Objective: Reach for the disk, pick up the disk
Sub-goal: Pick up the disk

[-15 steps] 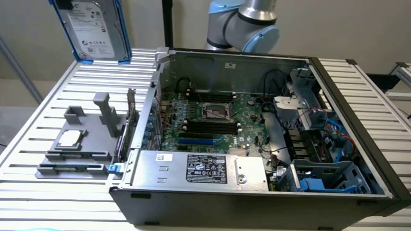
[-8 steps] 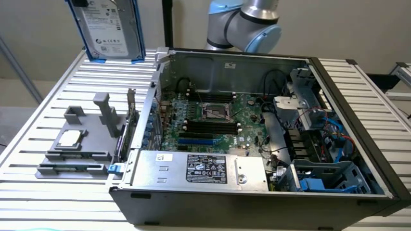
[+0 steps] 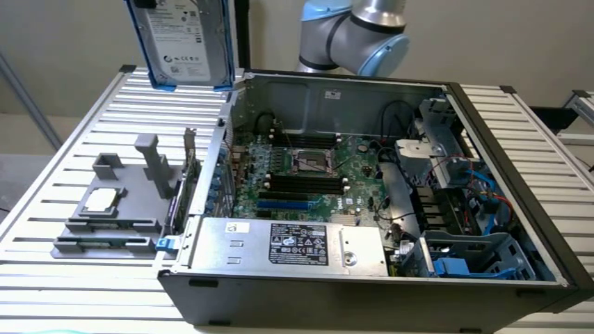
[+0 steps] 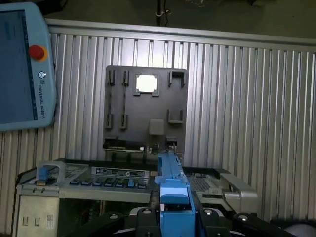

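Disk: the disk (image 3: 183,43) is hanging upright in the air near the top of the exterior view, above the far corner of the slatted table (image 3: 83,132), just beside the open computer case (image 3: 371,292) on the exterior view's left; its white label is facing the camera and its blue frame is running down both long edges.

Disk in the wrist view: the blue frame edge (image 4: 173,190) is showing end-on, running straight out from the camera between dark gripper parts.

Gripper: the gripper (image 4: 174,217) is appearing to be clamped on the disk, one dark pad sitting on either side of the blue edge; nothing else is supporting the drive, so I judge it is being carried, lifted clear of the case.

Why held so: gripping the broad faces is keeping the drive vertical, which would suit drawing it out of a narrow bay; this is a judgement.

Arm pose: an elbow joint (image 3: 357,35) is bending behind the case's rear wall; the wrist camera is looking down on the table.

Below: the grey fixture plate (image 4: 146,111) is lying on the slats with a small silver chip (image 4: 146,83) seated in it, well apart from the disk.

Case: a blue drive cage (image 3: 474,259) is sitting empty at the near corner on the exterior view's right.

Beside: a teach pendant (image 4: 24,66) is resting at the table's edge.
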